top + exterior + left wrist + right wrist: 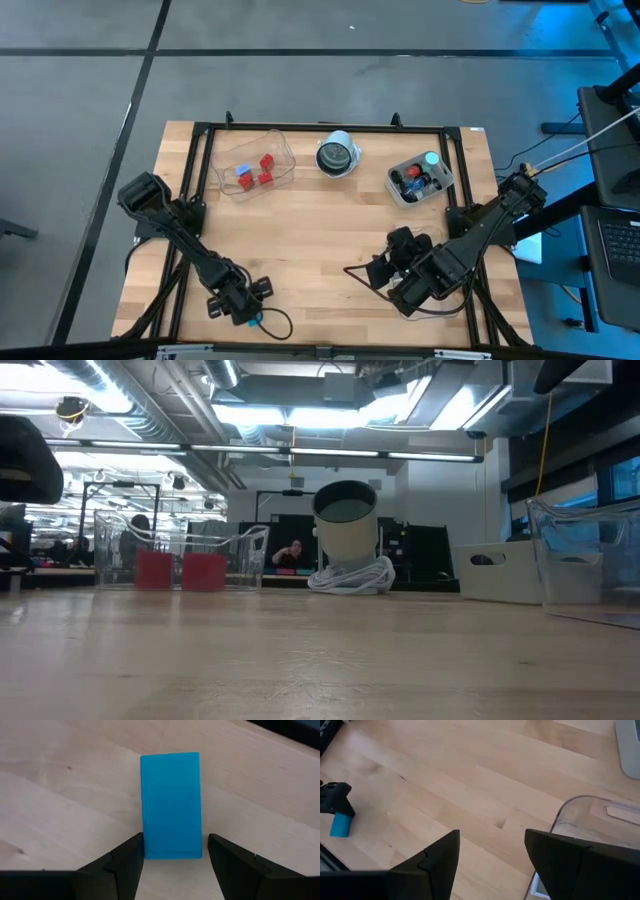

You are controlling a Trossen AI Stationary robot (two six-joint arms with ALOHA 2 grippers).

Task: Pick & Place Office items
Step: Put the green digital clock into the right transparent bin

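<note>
Left gripper (173, 857): fingers (125, 865) parted, flanking the near end of the blue block (171, 804), not clamped. Block lies flat on the tabletop (60, 795), long axis pointing away between them. Right gripper (492, 852) open, empty, farther off.

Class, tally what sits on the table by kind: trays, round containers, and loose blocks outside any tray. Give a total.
Trays: 3 (left tray with red blocks, right tray of mixed pieces, near tray by the right gripper)
Round white-rimmed container: 1
Loose blue block: 1
Total: 5
</note>
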